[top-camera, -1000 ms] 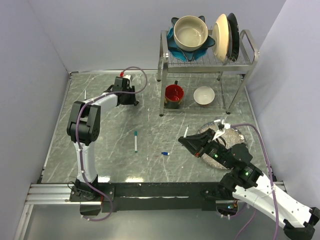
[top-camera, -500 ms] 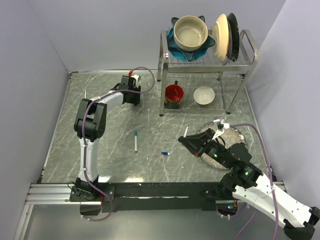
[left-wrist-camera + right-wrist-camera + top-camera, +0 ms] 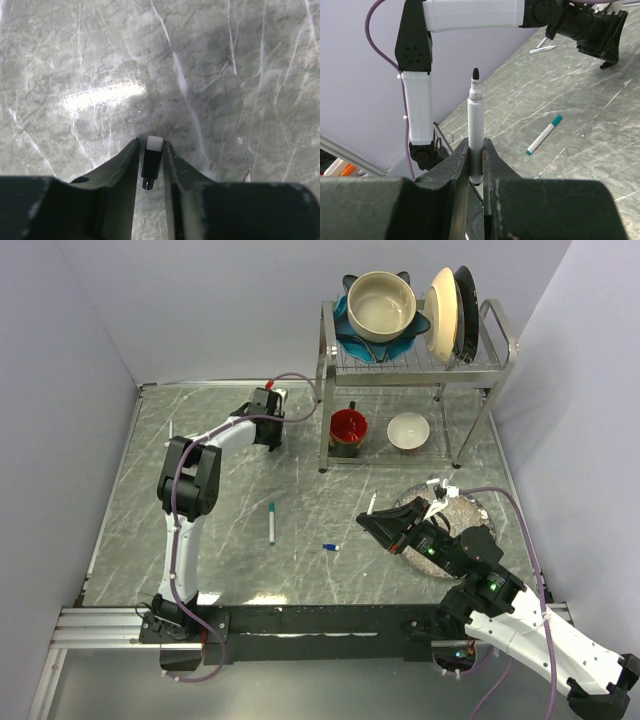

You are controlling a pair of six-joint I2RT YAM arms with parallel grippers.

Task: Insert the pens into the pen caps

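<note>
My left gripper (image 3: 151, 145) is closing on a short black pen cap (image 3: 151, 164) with a white end, above the marble table; it shows far back left in the top view (image 3: 269, 438). My right gripper (image 3: 476, 145) is shut on a white-grey pen (image 3: 475, 125) held upright, black tip up; the top view shows it (image 3: 369, 521) right of centre. A pen with a teal cap (image 3: 271, 522) lies mid-table and also shows in the right wrist view (image 3: 543, 135). A loose blue cap (image 3: 331, 547) lies near it. Another white pen (image 3: 171, 428) lies far left.
A metal dish rack (image 3: 330, 350) with bowls and plates stands at the back right, with a red mug (image 3: 348, 427) and a white bowl (image 3: 408, 430) under it. A silver plate (image 3: 470, 508) lies by the right gripper. Walls close in on both sides.
My left gripper has moved only slightly to the right along the far side of the table, and is closing on the black cap. The right arm has not moved.
</note>
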